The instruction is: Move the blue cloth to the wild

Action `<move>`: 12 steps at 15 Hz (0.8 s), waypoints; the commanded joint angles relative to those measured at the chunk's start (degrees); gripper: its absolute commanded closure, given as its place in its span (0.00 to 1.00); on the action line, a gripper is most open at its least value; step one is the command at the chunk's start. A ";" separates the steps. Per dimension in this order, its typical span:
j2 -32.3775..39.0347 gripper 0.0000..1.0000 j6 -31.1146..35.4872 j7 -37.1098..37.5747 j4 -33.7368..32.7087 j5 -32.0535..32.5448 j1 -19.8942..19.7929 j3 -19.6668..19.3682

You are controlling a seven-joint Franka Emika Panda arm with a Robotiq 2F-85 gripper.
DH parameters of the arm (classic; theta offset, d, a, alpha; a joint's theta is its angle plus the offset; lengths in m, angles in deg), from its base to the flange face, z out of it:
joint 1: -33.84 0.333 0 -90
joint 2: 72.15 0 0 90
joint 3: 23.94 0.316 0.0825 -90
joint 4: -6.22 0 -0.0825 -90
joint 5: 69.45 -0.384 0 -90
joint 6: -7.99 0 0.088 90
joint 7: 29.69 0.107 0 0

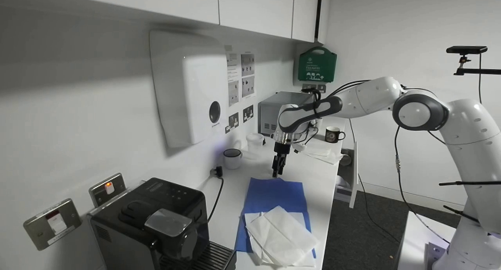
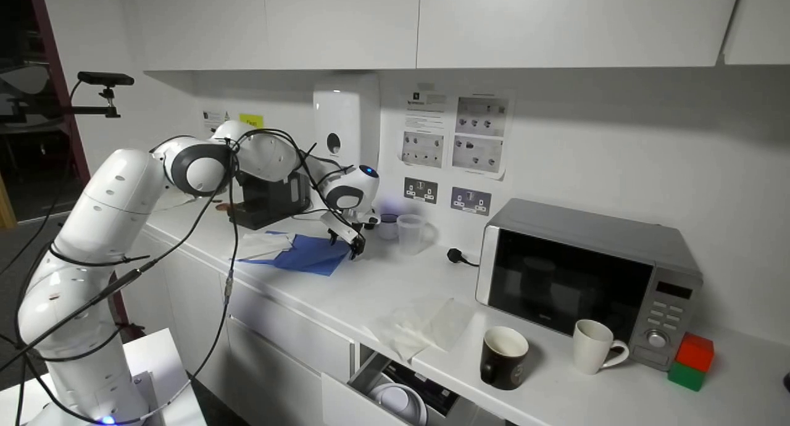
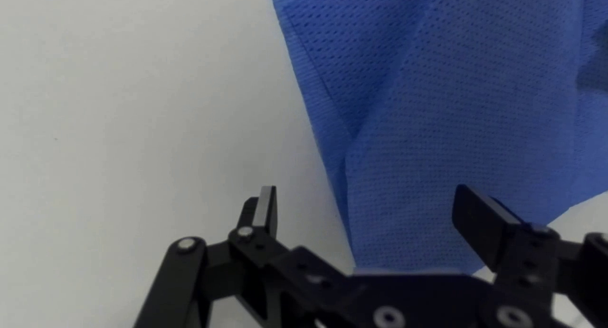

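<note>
Blue cloth (image 1: 276, 193), a plain medium-blue rectangle of soft, finely dimpled fabric, lies spread on the long white countertop (image 2: 395, 290), with a fold running close to one edge in the wrist view. Thin white crinkled sheets (image 1: 280, 233) lie overlapping on the end nearer the black boxy coffee machine (image 1: 152, 219), and blue shows out on both sides of them. At the opposite end I hold my black two-fingered gripper (image 3: 365, 195) pointing down, its fingers (image 3: 270, 218) spread wide. From the wrist, one finger shows against bare white countertop and its partner against the blue fabric, so an edge of the cloth runs through the gap as I see it. Whether either tip touches the fabric I cannot tell.

Towards the wall (image 2: 586, 148) from my gripper, a dark-rimmed white mug (image 1: 233, 162) stands just beside a clear plastic cup (image 2: 410, 234). Farther along, in an exterior view, more thin white sheets (image 2: 426, 327) lie at the countertop's front edge above a pulled-out white drawer (image 2: 352, 404). Past them, a pale-lined black mug (image 2: 503, 364) and a plain white mug (image 2: 591, 346) stand in front of the silver, dark-doored microwave (image 2: 586, 284); a red block (image 2: 695, 350) rests on a green block (image 2: 686, 375) just beside its corner. Beyond it hangs a green handled first-aid case (image 1: 317, 66).
</note>
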State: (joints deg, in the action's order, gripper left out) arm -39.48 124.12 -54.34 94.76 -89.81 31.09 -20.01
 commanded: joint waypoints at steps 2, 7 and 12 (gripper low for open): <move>1.90 0.00 -4.14 -2.13 -3.54 0.08 -2.58 2.42; 2.58 0.00 -7.64 -3.80 -5.03 -1.49 -3.73 3.96; 2.84 0.00 -9.79 -5.16 -5.38 -3.33 -4.45 4.91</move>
State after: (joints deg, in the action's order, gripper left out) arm -37.89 117.16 -57.16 91.68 -91.11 28.62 -16.80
